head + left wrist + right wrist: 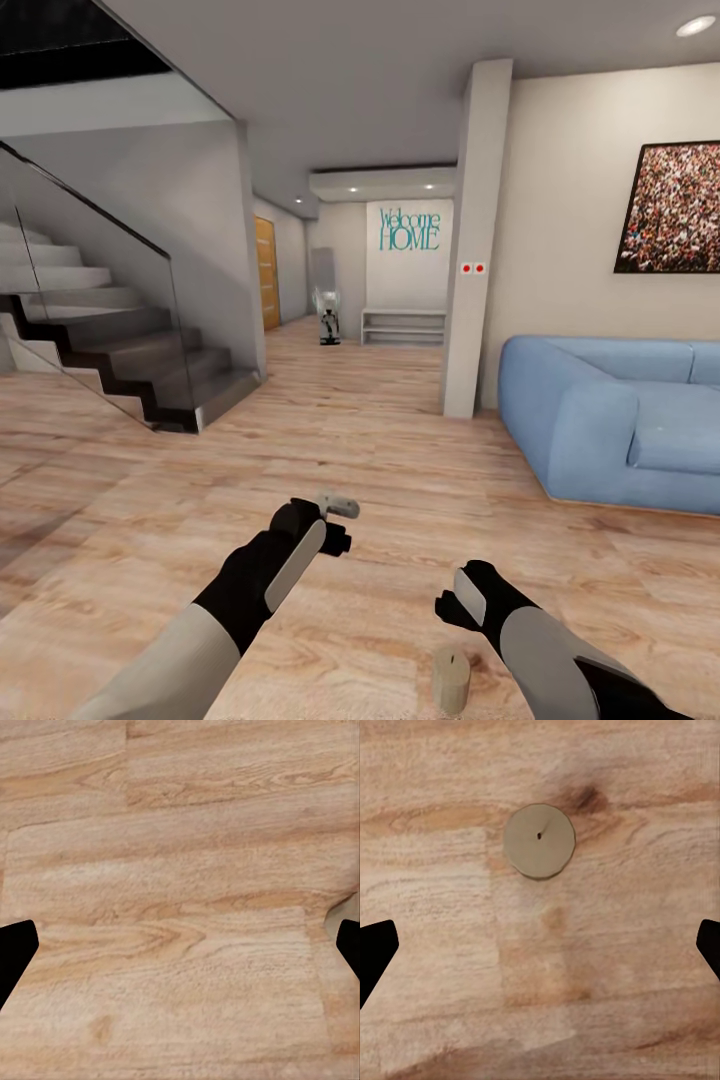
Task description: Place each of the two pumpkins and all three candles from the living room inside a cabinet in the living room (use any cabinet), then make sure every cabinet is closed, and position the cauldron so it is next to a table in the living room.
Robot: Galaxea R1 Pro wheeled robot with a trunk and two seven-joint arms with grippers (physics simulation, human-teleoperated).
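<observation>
1 candle [451, 679] stands upright on wood floor [400, 470], directly below right gripper [452, 607], fingers spread wide, empty. Left gripper [338, 520] farther off, also wide.

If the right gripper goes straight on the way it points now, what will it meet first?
Probably the short pale candle standing on the light wooden plank floor. The open right gripper points down at it, though the candle sits off-centre, so the fingers might reach floor beside it.

Grey forearms [180, 655], black wrists w/ pale panels, black jaws.
</observation>
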